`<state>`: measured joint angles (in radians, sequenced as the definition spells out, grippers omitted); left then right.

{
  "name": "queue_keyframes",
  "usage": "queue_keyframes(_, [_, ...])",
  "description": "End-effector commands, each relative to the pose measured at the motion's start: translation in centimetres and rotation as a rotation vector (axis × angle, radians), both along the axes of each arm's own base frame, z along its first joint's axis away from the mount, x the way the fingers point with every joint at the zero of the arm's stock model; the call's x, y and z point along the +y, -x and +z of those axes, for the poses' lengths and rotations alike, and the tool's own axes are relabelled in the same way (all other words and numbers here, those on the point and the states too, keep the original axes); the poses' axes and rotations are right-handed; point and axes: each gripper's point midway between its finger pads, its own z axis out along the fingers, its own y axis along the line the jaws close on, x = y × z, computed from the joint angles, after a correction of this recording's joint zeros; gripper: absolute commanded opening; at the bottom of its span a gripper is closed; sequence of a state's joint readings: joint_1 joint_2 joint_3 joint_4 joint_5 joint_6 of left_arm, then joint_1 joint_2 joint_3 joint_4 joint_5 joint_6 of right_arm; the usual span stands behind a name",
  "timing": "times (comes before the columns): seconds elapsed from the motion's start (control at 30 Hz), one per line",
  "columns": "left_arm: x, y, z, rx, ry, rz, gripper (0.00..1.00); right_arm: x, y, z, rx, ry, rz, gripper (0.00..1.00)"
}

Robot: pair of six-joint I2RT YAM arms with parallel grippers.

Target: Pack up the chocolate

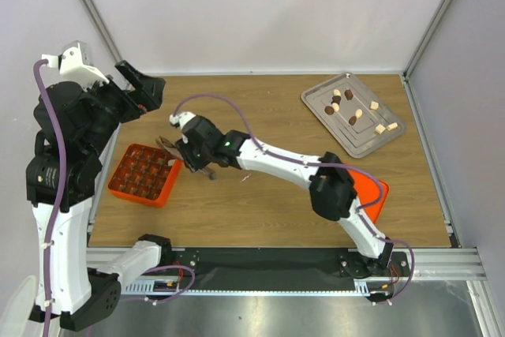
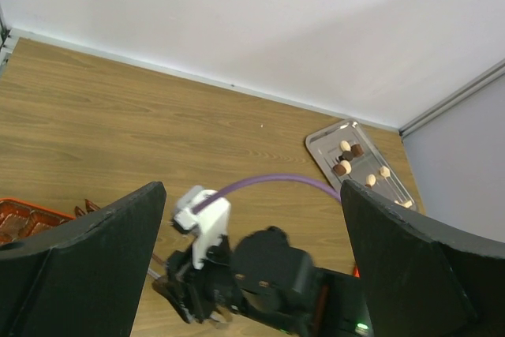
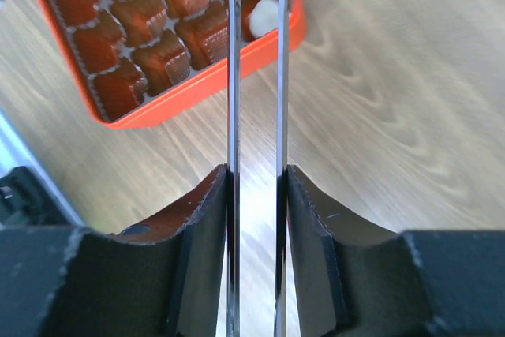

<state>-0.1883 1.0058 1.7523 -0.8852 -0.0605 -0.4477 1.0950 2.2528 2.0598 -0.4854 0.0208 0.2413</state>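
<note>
- Right tool (image 3: 254, 191): narrow. Its two fingers clamp the handle end of the thin metal tongs (image 3: 234, 76), whose blades run parallel with a slim gap between them.
- Tongs axis: the long axis runs from the right tool toward the left of the bench (image 1: 260, 211). The blade ends reach over the far right corner of the orange box (image 1: 117, 189).
- Governing relation: one cream-white piece (image 3: 263, 15) lies in that corner cell, in line with the gap between the blades. The blade tips run out of the wrist view, so contact with the piece cannot be determined.
- Orange box: gridded, at the near left of the bench. The other visible cells are empty, showing only the brown moulded liner.
- Metal tray (image 1: 316, 108): at the far right of the bench, well apart from the right tool. It holds the loose chocolate (image 1: 353, 120), dark and cream pieces scattered over its floor.
- Judgement: any further pick lies to the far right of the right tool, opposite to where the tongs now point. The right arm is the nearer arm to the tray.
- Left tool (image 1: 144, 87): wide open and holding nothing, raised above the far left of the bench, beyond the box.
- Orange panel (image 1: 372, 195): at the near right, partly hidden under the right arm, possibly the box lid.
</note>
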Motion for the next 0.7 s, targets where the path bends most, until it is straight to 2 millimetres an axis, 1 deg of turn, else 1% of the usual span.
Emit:
queue_keyframes(0.0, [-0.1,0.2,2.5,-0.069,0.028,-0.010,1.00,-2.7,-1.6,9.7,-0.125,-0.126,-0.076,0.38])
queue_keyframes(0.03, [-0.2,0.1,2.6,-0.068,0.027,-0.010,1.00,-3.9,-2.0,8.7,-0.119,-0.093,-0.104,0.38])
queue_keyframes(0.07, [-0.2,0.0,2.6,-0.068,0.029,-0.013,1.00,-5.0,-2.0,10.2,-0.125,-0.109,-0.129,0.38])
queue_keyframes(0.1, [-0.3,0.0,2.5,-0.065,0.027,-0.015,1.00,-5.9,-2.2,10.3,-0.123,-0.100,-0.149,0.38])
queue_keyframes(0.13, [-0.4,-0.3,2.2,-0.053,0.026,-0.019,1.00,-8.3,-2.7,10.1,-0.123,-0.065,-0.195,0.38])
queue_keyframes(0.17, [-0.5,-0.4,2.0,-0.046,0.025,-0.024,1.00,-9.7,-3.2,9.8,-0.117,-0.047,-0.235,0.38])
queue_keyframes(0.2, [-0.5,-0.5,1.8,-0.041,0.023,-0.026,1.00,-11.5,-3.9,9.6,-0.127,-0.015,-0.294,0.38])
queue_keyframes(0.23, [-0.7,-0.8,1.1,-0.025,0.022,-0.028,1.00,-14.9,-5.1,7.9,-0.096,0.065,-0.364,0.38])
queue_keyframes(0.27, [-0.8,-0.9,0.8,-0.018,0.020,-0.035,1.00,-17.2,-5.5,8.6,-0.080,0.073,-0.424,0.38])
queue_keyframes(0.3, [-0.9,-1.4,-0.1,0.005,0.017,-0.037,1.00,-20.1,-5.9,7.9,-0.048,0.126,-0.472,0.38])
queue_keyframes(0.33, [-1.0,-1.5,-0.6,0.016,0.016,-0.042,1.00,-23.6,-7.8,7.7,-0.026,0.145,-0.547,0.38])
queue_keyframes(0.37, [-1.1,-1.7,-0.9,0.020,0.015,-0.042,1.00,-26.8,-8.0,8.1,-0.016,0.161,-0.599,0.39])
queue_keyframes(0.4, [-1.8,-1.7,-1.4,0.031,0.021,-0.081,1.00,-29.7,-8.7,8.0,-0.022,0.195,-0.663,0.39])
queue_keyframes(0.43, [-2.1,-2.1,-2.9,0.064,0.023,-0.092,1.00,-32.2,-8.9,7.7,-0.011,0.216,-0.708,0.39])
queue_keyframes(0.47, [-2.4,-2.2,-3.2,0.062,0.027,-0.105,1.00,-37.1,-10.3,6.8,0.024,0.241,-0.812,0.39])
queue_keyframes(0.5, [-2.9,-2.3,-3.9,0.074,0.033,-0.131,1.00,-39.1,-10.1,6.8,0.050,0.236,-0.838,0.39])
queue_keyframes(0.53, [-3.1,-2.7,-5.7,0.111,0.031,-0.140,1.00,-41.5,-10.4,6.5,0.065,0.246,-0.889,0.39])
queue_keyframes(0.57, [-3.4,-2.9,-6.3,0.117,0.034,-0.150,1.00,-45.0,-10.8,5.7,0.094,0.266,-0.966,0.40])
queue_keyframes(0.6, [-3.6,-3.2,-8.1,0.155,0.034,-0.161,1.00,-46.7,-10.7,5.6,0.112,0.266,-0.989,0.40])
queue_keyframes(0.67, [-4.0,-3.4,-9.4,0.175,0.037,-0.176,1.00,-49.4,-11.0,5.2,0.140,0.258,-1.047,0.40])
